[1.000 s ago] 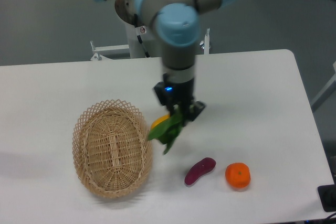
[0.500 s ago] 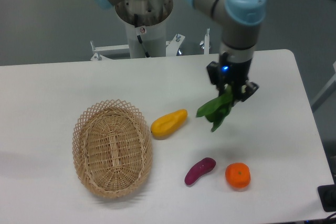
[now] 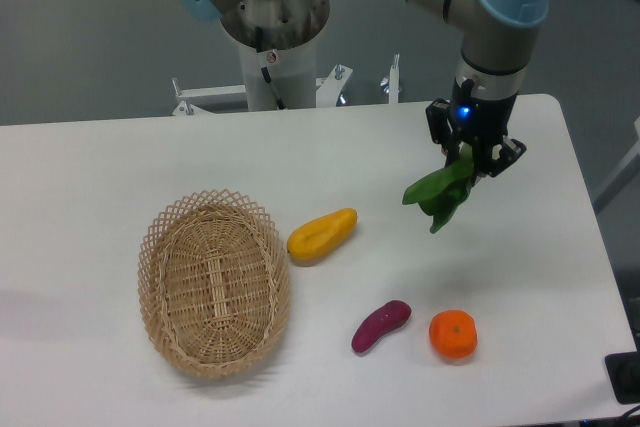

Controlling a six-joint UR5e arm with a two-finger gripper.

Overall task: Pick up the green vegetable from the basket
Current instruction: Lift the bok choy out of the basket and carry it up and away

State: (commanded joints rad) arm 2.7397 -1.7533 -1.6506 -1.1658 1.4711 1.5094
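No readable writing anywhere; I am seeing only a small red-and-white sticker on the arm's grey base column [image 3: 272, 47], too small to read, and a blue light glowing on the wrist.

I am watching the gripper [image 3: 474, 155] clamping the green vegetable [image 3: 443, 190] by its stem end, so the white base is hidden between the fingers. The dark, smooth leaves are hanging down and to the left, in the air above the desk [image 3: 120, 167] near its right edge, well apart from the basket [image 3: 213, 283].

The basket, oval, tan wicker with a scalloped open-weave rim, is sitting towards the front left corner. Just beside its right rim a glossy yellow oblong fruit [image 3: 322, 234] is lying. Near the front edge, a smooth purple piece [image 3: 381, 325] and a round orange fruit [image 3: 453, 334] are resting just beside each other.
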